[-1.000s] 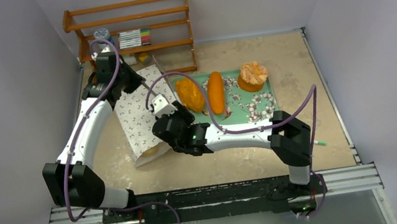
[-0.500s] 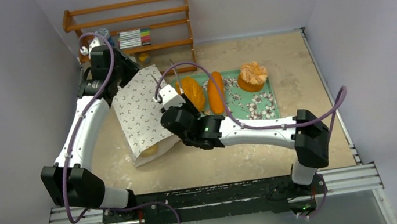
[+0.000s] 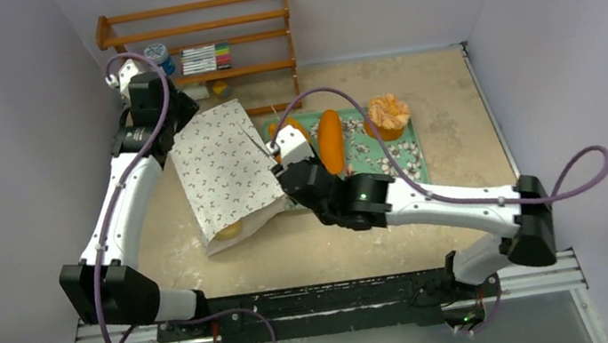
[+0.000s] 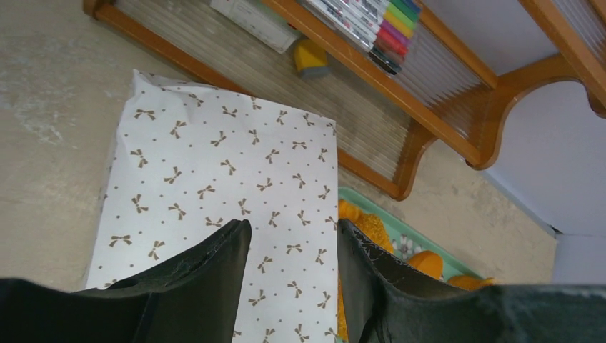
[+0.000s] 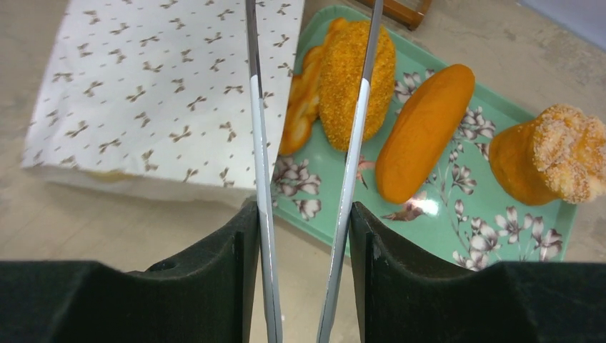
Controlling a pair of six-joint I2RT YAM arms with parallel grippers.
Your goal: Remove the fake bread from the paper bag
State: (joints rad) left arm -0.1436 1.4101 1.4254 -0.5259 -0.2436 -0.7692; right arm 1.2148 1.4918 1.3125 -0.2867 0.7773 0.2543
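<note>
Left jaws just released the tongs' tip — right jaws clench empty tongs (image 5: pixel 259 136). We still see one loaf (image 3: pixel 231 230) inside the paper bag.

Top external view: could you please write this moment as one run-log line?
left gripper open above paper bag | right gripper holds tongs, empty | fake bread on tray | one piece at bag mouth

Paper bag (image 3: pixel 224 169): white, small dark bow motifs, creased, laid flat centre-left in top view. Golden bread piece (image 3: pixel 231 230) seen at its lower end. Lumpy loaf (image 5: pixel 332 86), smooth loaf (image 3: pixel 330 141), ruffled pastry (image 3: pixel 387 113) laid in row right of centre.
</note>
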